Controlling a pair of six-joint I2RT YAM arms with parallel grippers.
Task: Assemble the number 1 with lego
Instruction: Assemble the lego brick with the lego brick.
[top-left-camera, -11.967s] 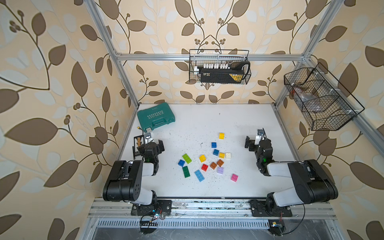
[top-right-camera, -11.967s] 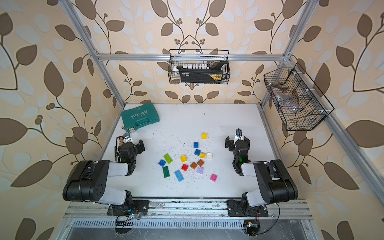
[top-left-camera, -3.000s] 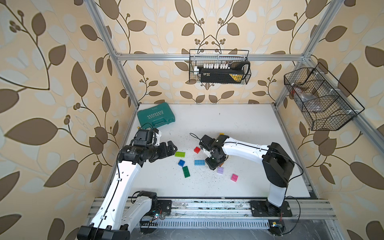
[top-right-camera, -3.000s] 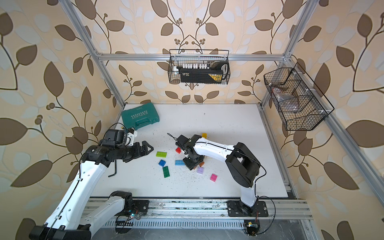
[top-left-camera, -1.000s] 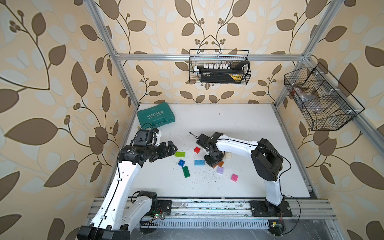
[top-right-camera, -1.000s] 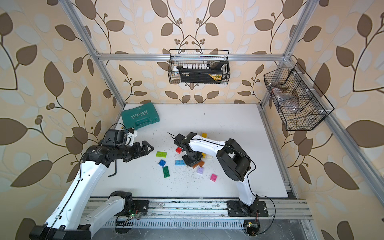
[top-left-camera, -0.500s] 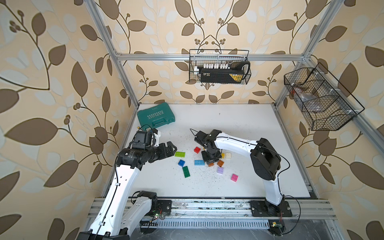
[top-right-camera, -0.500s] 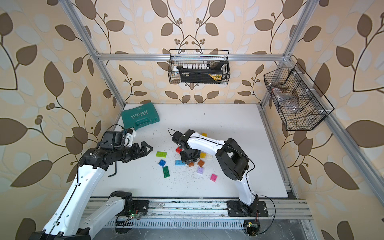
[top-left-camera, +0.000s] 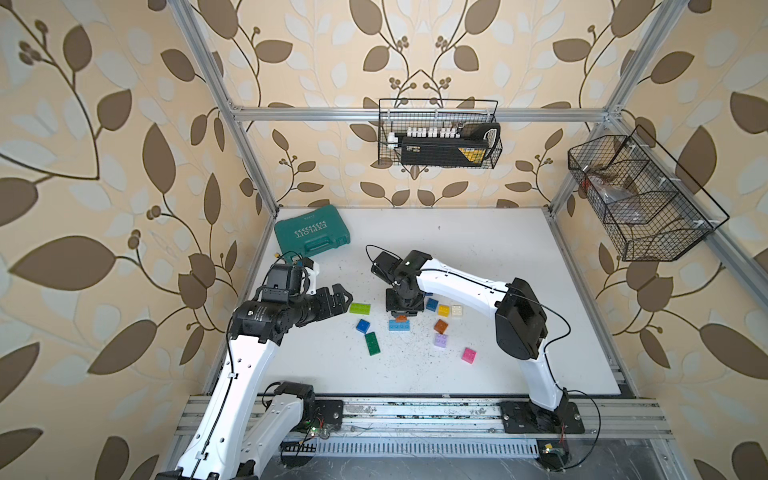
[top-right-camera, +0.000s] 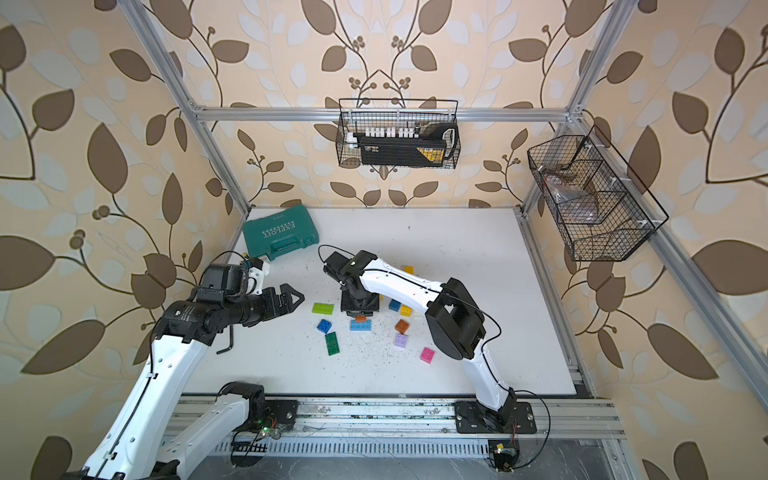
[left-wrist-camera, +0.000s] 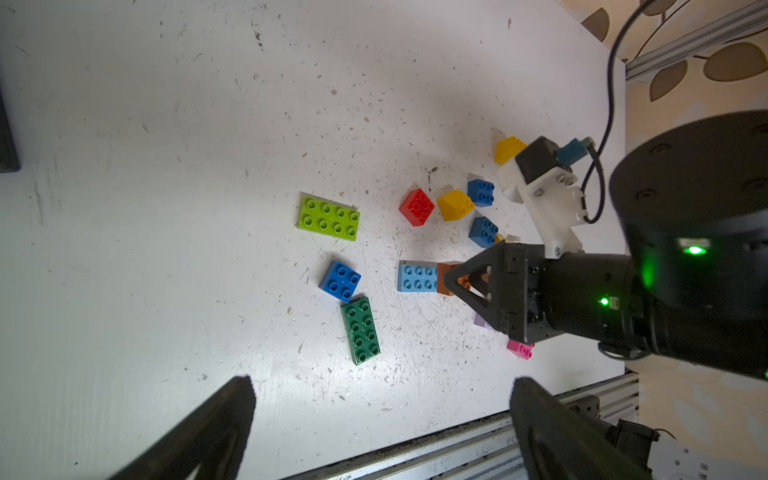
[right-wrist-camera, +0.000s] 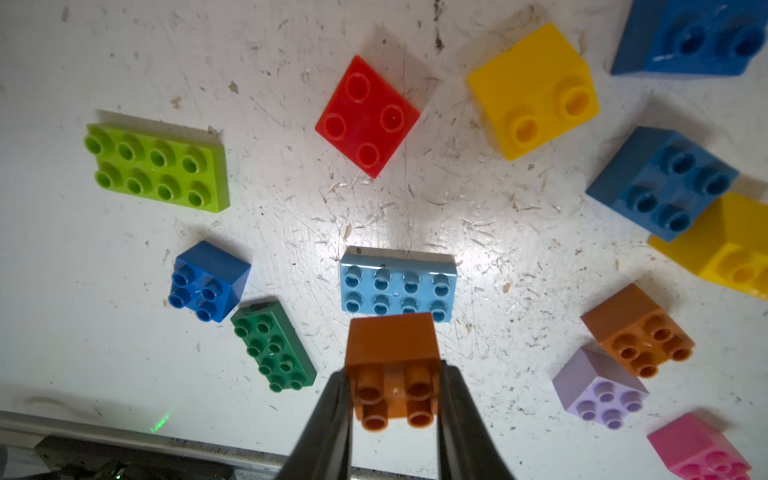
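Observation:
My right gripper is shut on a brown square lego brick, one finger on each of two opposite sides. In the right wrist view the brick overlaps one long edge of the light blue oblong brick; I cannot tell if they touch. In both top views the brown brick sits at the blue one's far edge. Loose lego lies around: red, lime green, dark green, blue, yellow, a second brown, lilac, pink. My left gripper hangs open left of the lime brick, holding nothing.
A teal tool case lies at the table's back left corner. A black hex key lies by the left edge under my left arm. Two wire baskets hang on the walls. An aluminium rail runs along the front.
My right gripper has closed on the brown brick and carried it left, to the light blue brick. The left arm has shifted slightly and its gripper stays open.

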